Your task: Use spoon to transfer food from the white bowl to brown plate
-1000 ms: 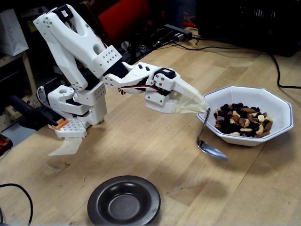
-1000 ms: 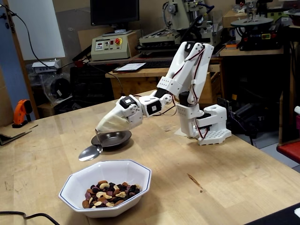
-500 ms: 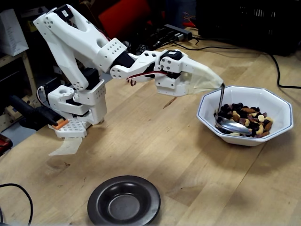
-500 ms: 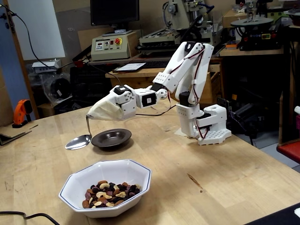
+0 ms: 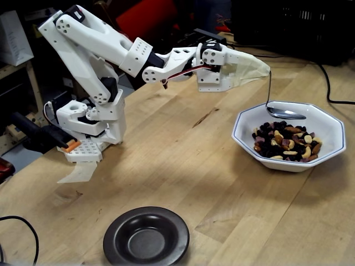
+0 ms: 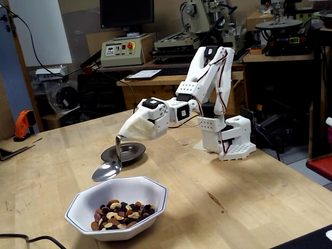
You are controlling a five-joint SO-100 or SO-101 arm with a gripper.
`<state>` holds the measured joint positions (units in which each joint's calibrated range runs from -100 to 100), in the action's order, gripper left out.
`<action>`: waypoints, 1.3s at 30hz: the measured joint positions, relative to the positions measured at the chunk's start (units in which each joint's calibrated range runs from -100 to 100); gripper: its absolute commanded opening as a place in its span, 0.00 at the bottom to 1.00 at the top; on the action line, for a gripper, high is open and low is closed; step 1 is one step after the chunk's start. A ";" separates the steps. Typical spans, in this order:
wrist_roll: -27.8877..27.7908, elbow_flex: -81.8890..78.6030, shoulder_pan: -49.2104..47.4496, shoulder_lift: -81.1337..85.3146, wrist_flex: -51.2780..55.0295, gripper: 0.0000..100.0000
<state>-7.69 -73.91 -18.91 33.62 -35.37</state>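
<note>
My gripper (image 5: 265, 69), wrapped in cream material, is shut on the spoon's handle. The spoon (image 5: 284, 113) hangs down from it, its shiny oval bowl just above the far side of the white bowl (image 5: 328, 123) and looking empty. The food (image 5: 285, 142), nuts and dark dried fruit, lies in the white bowl. The brown plate (image 5: 119, 233) sits empty at the near table edge, far left of the bowl. In the other fixed view my gripper (image 6: 120, 136) holds the spoon (image 6: 106, 170) over the far rim of the white bowl (image 6: 145, 189) with its food (image 6: 122, 212). The brown plate (image 6: 132, 151) lies behind.
The white arm base (image 5: 89, 127) stands at the left on the wooden table. A black cable (image 5: 327, 83) runs behind the bowl, and another cable (image 5: 22, 227) lies near the plate. A dark mark (image 6: 215, 201) is on the wood; shop machines stand beyond the table.
The spoon was low beside the bowl's left side, clear of the food. It now hangs higher, over the bowl's far side, with the arm stretched further out.
</note>
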 measured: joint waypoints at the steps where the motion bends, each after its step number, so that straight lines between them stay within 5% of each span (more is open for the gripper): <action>1: 0.00 0.00 0.00 -0.17 0.00 0.04; 10: -4.35 -2.27 -0.36 -0.26 0.00 0.04; 39: -6.15 -9.76 -0.15 -0.17 -0.08 0.04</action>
<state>-13.85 -83.67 -19.05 33.45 -35.45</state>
